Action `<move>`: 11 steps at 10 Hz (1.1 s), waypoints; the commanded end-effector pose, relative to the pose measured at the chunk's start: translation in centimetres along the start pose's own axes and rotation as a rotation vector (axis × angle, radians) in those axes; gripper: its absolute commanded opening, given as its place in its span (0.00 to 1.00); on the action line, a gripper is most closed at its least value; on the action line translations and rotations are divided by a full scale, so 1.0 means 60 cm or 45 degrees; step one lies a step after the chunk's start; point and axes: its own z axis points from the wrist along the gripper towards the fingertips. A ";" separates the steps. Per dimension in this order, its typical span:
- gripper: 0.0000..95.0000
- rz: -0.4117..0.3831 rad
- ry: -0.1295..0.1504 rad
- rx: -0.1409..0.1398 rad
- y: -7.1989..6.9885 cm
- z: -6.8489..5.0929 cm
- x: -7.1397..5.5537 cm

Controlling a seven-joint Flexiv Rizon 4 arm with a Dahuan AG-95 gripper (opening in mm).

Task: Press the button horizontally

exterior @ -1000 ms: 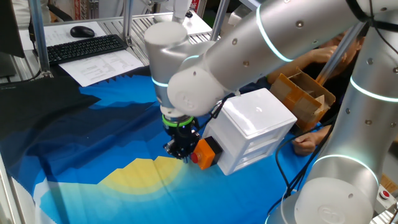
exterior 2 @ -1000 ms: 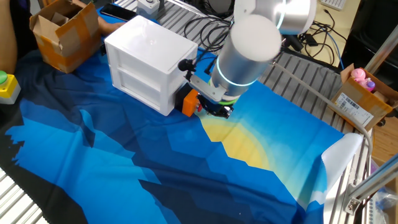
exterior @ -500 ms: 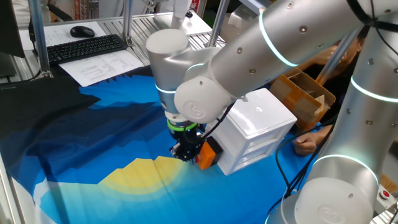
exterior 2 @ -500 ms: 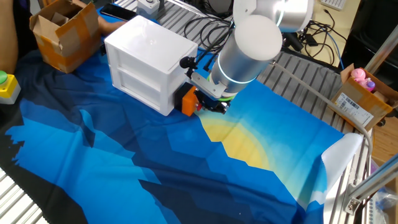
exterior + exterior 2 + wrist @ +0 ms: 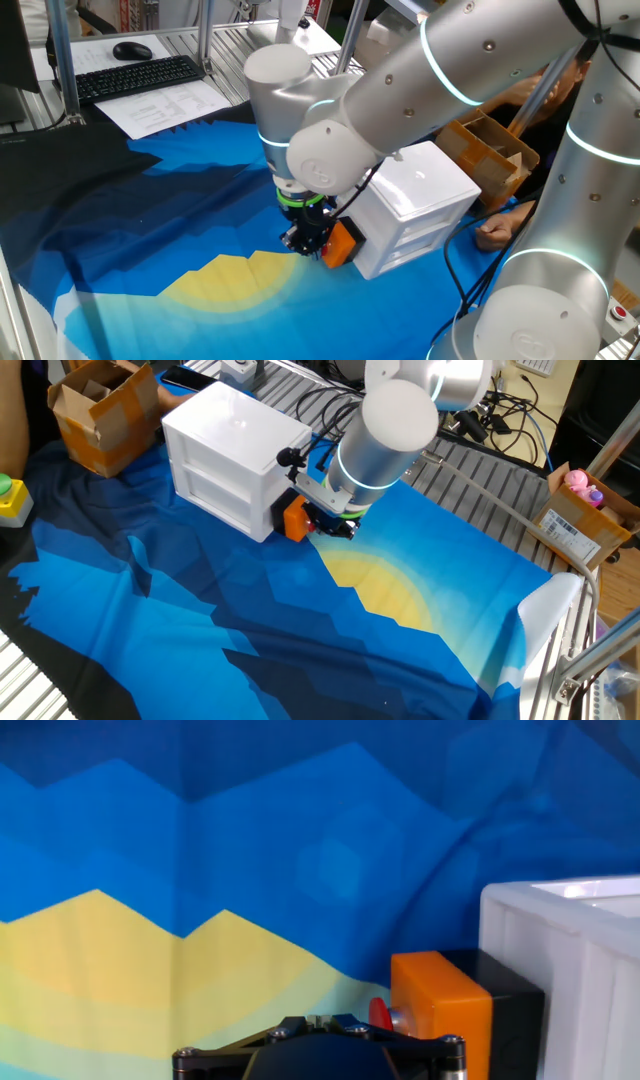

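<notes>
Since a second ago, the gripper (image 5: 308, 240) has been shifted sideways against the button (image 5: 379, 1016) on the orange cube (image 5: 340, 243), fixed to the white box (image 5: 415, 205). Wrist is held vertical above the desk (image 5: 200, 620); the fingers are closed.

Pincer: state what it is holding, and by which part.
Nothing is held. The pincer sits low beside the orange housing with the red button facing it; no grip shows.

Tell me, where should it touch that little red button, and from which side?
Not a grip: probably push the red button on its round face, coming sideways along the cloth. It sticks out of the orange housing on the side facing away from the white box; the end effector is there.
</notes>
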 end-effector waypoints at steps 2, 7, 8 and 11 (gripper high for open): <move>0.00 -0.001 -0.004 0.001 -0.004 0.006 -0.003; 0.00 -0.016 -0.008 -0.001 -0.022 0.017 -0.004; 0.00 -0.017 -0.009 -0.001 -0.027 0.018 -0.004; 0.00 -0.029 -0.013 -0.003 -0.043 0.025 -0.006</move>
